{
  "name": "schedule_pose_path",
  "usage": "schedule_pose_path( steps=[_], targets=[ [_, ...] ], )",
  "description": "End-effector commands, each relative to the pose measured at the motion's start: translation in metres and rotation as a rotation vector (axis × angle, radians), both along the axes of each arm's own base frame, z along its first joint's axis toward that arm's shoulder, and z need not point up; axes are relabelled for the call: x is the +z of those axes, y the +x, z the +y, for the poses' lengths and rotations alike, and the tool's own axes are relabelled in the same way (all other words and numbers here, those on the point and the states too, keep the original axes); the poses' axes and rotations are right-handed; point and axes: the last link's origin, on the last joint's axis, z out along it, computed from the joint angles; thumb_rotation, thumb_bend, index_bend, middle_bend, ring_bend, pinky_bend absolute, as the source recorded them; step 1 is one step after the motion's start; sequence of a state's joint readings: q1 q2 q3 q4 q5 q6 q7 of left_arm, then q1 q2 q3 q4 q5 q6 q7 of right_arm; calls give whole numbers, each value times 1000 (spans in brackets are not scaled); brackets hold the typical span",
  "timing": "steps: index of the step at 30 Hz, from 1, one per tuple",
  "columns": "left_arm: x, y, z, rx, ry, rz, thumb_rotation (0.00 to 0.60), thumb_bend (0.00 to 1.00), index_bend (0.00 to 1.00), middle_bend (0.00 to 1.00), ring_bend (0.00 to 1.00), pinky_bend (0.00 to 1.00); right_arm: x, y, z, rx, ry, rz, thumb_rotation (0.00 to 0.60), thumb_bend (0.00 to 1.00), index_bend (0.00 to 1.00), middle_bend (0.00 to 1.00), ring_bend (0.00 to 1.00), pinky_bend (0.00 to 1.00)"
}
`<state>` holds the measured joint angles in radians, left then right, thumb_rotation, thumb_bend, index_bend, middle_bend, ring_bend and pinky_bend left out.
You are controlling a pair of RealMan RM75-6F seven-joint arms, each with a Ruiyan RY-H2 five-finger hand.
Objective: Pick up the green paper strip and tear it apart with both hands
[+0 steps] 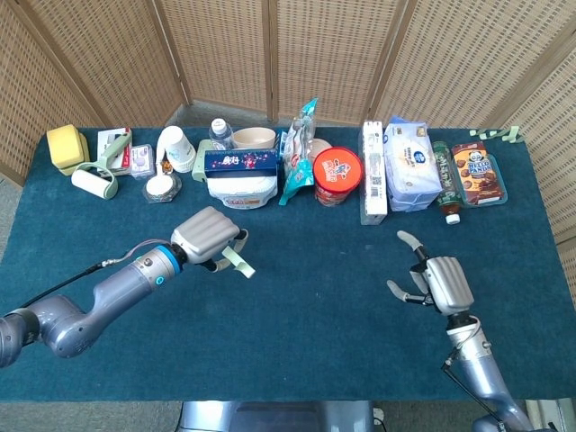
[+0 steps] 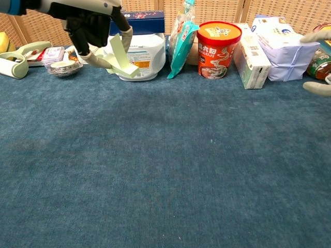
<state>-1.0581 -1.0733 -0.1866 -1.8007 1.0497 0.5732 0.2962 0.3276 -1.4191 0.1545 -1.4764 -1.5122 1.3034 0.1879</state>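
I am holding the green strip (image 1: pixel 238 260) pinched in my left robot hand (image 1: pixel 208 238), up off the bench (image 1: pixel 306 306), just in front of the white tub (image 2: pixel 139 57). The strip is hanging bent from my fingers (image 2: pixel 125 37). My right robot hand (image 1: pixel 436 283) is hovering over the bench well apart from it, fingers spread, grasping nothing.

Printing on packages and cup (image 2: pixel 219 49), none clearly legible
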Motion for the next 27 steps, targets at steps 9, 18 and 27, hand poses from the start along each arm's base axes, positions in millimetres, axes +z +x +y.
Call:
schedule_pose_path(
  steps=[9,18,27],
  targets=[
    [-18,12,6,-19,-27,29,600,460,623,1000,1000,1000,-6,13,-2,32,-5,-28,449,275,133,895,888,1000],
    [-25,22,10,-37,-22,36,600,460,623,1000,1000,1000,-12,23,-2,44,7,-33,449,275,242,921,913,1000],
    [-31,27,12,-40,-26,44,600,460,624,1000,1000,1000,-16,39,3,85,85,-153,450,274,276,921,914,1000]
  ],
)
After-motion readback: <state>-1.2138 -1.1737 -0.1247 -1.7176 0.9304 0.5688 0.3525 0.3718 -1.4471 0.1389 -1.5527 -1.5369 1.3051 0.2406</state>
